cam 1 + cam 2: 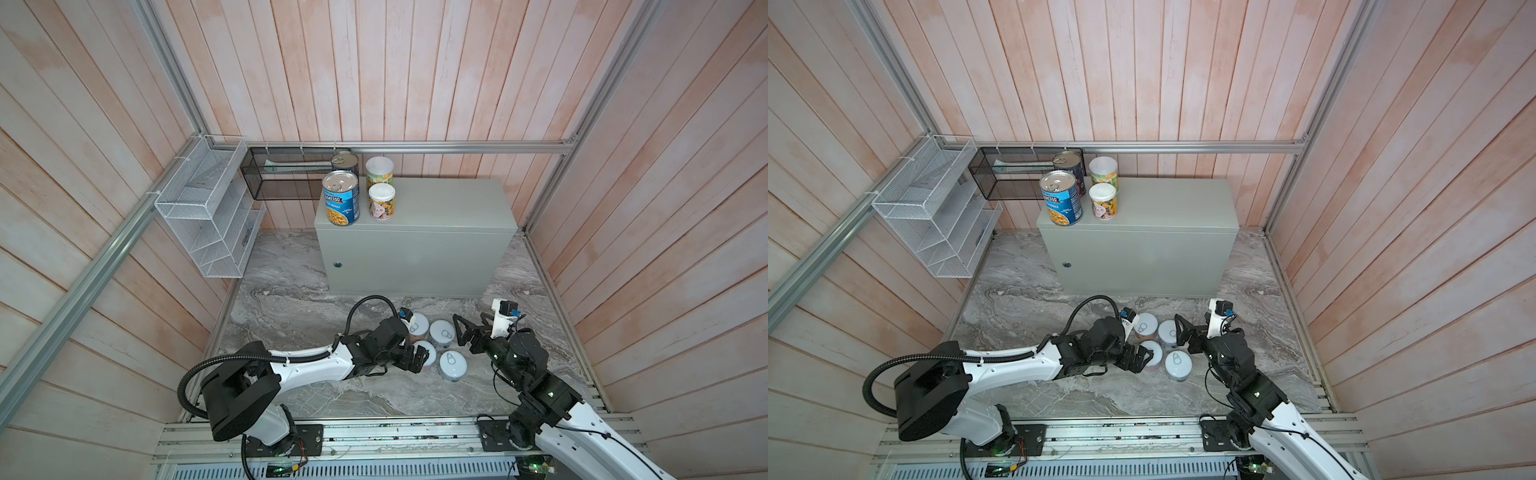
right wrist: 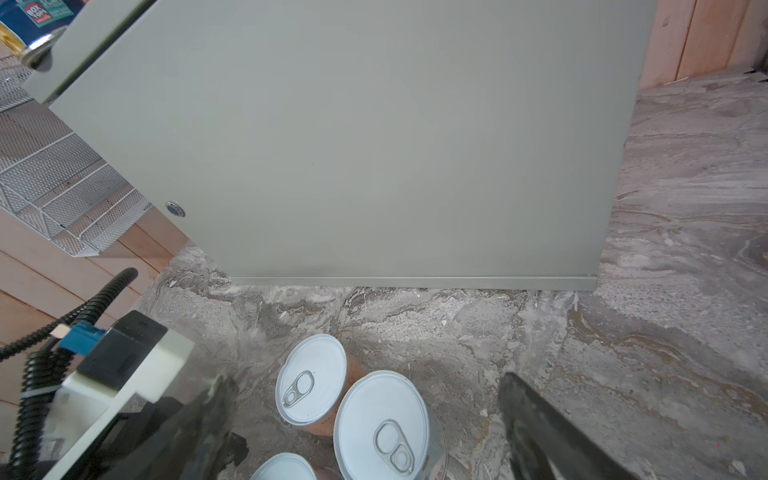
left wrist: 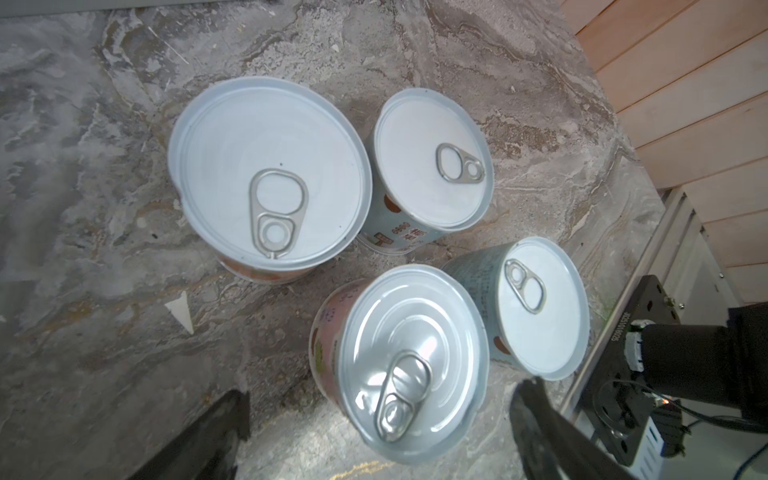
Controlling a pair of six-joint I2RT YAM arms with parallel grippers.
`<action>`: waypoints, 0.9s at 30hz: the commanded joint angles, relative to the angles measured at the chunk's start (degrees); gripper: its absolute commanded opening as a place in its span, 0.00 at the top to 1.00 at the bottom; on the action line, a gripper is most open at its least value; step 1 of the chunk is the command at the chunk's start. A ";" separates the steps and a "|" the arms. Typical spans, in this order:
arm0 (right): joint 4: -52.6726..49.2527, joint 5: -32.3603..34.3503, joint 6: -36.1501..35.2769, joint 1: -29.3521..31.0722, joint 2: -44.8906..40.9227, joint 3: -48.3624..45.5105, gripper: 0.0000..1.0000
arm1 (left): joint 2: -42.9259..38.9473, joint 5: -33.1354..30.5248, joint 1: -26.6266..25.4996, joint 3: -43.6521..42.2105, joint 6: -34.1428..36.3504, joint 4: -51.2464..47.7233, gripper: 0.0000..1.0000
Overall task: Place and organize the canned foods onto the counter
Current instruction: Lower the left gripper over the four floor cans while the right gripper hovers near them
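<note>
left jaws wide, short can point(image 3: 411, 374) between them | right jaws wide, nothing between them | four tall cans point(image 1: 340, 199) well beyond both, on grey-green box point(image 1: 415, 249) | risk: we judge cans packed tight, closing may topple neighbours; jaws may clash

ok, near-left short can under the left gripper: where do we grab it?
Side wall just under the lid rim, from above at a slant. The can stands upright, and its flat pull-tab lid offers nothing to pinch. The open left gripper has a finger on each side of it. The near-right can sits close, so that finger likely needs to stay clear of it.
</note>
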 commanded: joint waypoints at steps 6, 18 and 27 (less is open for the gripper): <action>-1.27 1.80 0.42 -0.23 0.15 0.90 0.02 | 3.77 -2.06 -2.59 4.76 2.13 0.62 0.00; 0.16 -0.12 0.43 -0.20 2.74 0.91 0.02 | 11.37 -11.80 -6.69 13.33 4.31 -10.27 0.12; 0.47 0.67 0.40 -0.18 2.32 0.14 0.02 | 14.65 -13.92 -7.71 16.55 4.60 -13.63 0.24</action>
